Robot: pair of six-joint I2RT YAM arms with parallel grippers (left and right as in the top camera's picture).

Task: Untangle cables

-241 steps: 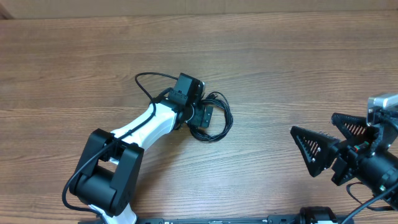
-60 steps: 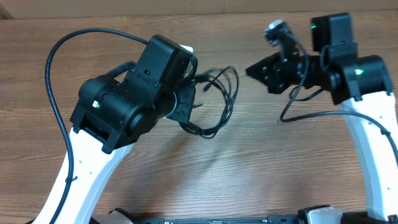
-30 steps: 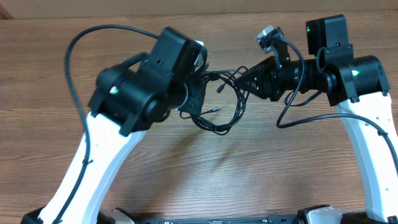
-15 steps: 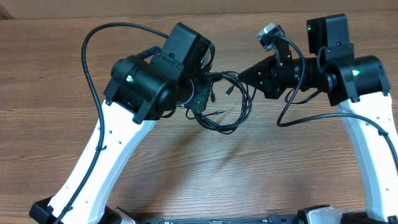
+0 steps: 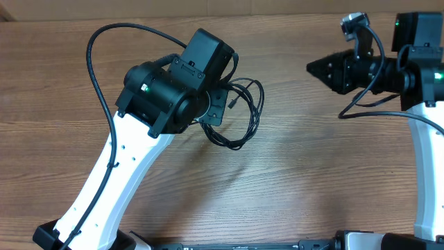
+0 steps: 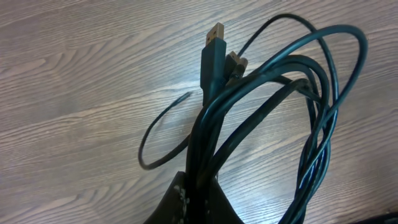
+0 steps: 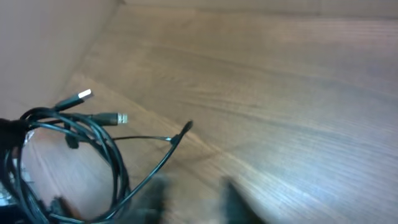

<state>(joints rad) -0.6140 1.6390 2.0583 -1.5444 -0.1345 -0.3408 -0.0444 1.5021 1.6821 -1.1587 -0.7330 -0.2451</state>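
The cables (image 5: 254, 118) hang as a loose black coil from my left gripper (image 5: 220, 105), held above the wooden table. In the left wrist view the gripper (image 6: 200, 193) is shut on the bunched strands (image 6: 214, 118), and a USB plug (image 6: 213, 37) sticks up past them. My right gripper (image 5: 313, 68) sits apart at the upper right, pointing left toward the coil. Its wrist view is blurred but shows the gripper (image 7: 196, 199) open with nothing between its fingers, and the coil (image 7: 112, 152) with two metal plug ends (image 7: 84, 95) off to the left.
The left arm's own thick black cable (image 5: 97, 55) arcs high over the table's left side. A brown cardboard wall (image 5: 208, 7) runs along the far edge. Bare wood table (image 5: 291, 187) lies between and in front of the arms.
My right gripper has let go, opened and drawn back to the right, away from the coil. The left gripper keeps its hold; the coil has swung slightly back to the left.
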